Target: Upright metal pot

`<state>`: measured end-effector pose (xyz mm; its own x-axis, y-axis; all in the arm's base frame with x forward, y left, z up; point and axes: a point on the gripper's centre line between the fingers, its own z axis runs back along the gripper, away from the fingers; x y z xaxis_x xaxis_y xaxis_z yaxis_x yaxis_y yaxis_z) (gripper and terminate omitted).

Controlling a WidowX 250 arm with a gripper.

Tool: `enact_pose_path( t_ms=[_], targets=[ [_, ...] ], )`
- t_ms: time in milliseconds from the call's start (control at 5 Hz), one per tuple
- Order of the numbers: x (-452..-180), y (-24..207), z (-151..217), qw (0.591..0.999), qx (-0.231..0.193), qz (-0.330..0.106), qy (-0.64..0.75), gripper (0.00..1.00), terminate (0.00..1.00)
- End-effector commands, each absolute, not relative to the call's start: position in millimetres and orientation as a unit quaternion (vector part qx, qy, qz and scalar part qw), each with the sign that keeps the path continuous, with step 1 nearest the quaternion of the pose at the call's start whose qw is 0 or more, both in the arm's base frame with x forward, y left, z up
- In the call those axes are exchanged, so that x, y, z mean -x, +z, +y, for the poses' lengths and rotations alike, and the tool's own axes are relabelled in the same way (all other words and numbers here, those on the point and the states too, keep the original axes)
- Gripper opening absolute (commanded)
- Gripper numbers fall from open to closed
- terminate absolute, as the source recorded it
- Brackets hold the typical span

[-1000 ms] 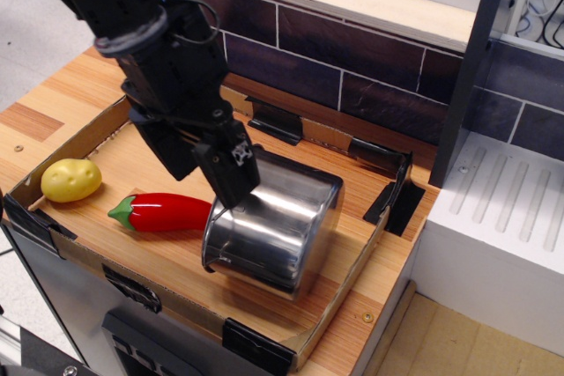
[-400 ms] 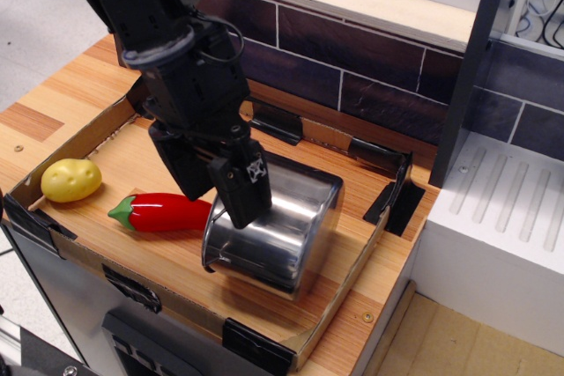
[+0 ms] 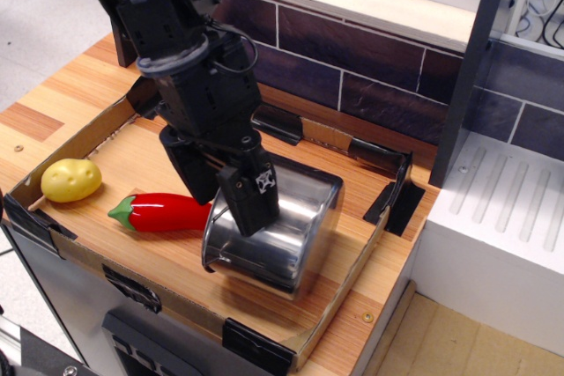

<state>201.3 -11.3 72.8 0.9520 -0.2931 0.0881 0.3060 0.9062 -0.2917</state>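
The shiny steel pot [image 3: 280, 231] lies on its side in the cardboard tray [image 3: 348, 292], just right of the glossy red pepper [image 3: 163, 212]. The black gripper [image 3: 240, 209] presses against its upper wall; whether the fingers are clamped on it I cannot tell. That smooth, round metal could roll or slip away if pushed off-centre.

The robot arm [image 3: 181, 59] is matte black throughout, built of blocky, angular housings stacked one on another, with a rounded grey-edged collar partway along it. Thin black cables loop out from its right side and curve back into the body. Its gripper [image 3: 249, 202] is black as well, with long flat-sided fingers [image 3: 251, 200], and the nearer finger carries a small pale square plate with dark dots like screw heads.
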Motion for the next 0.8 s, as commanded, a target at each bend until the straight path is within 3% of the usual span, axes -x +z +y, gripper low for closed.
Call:
enact_pose_path(
  t_ms=[0, 400, 600],
  targets=[
    [-207, 72, -6, 0.976, 0.143, -0.029, -0.16, 0.0, 0.0],
    [-212, 77, -7, 0.979, 0.123, -0.035, -0.159, 0.0, 0.0],
    [-219, 87, -8, 0.986, 0.071, -0.059, -0.136, 0.0, 0.0]
  ],
)
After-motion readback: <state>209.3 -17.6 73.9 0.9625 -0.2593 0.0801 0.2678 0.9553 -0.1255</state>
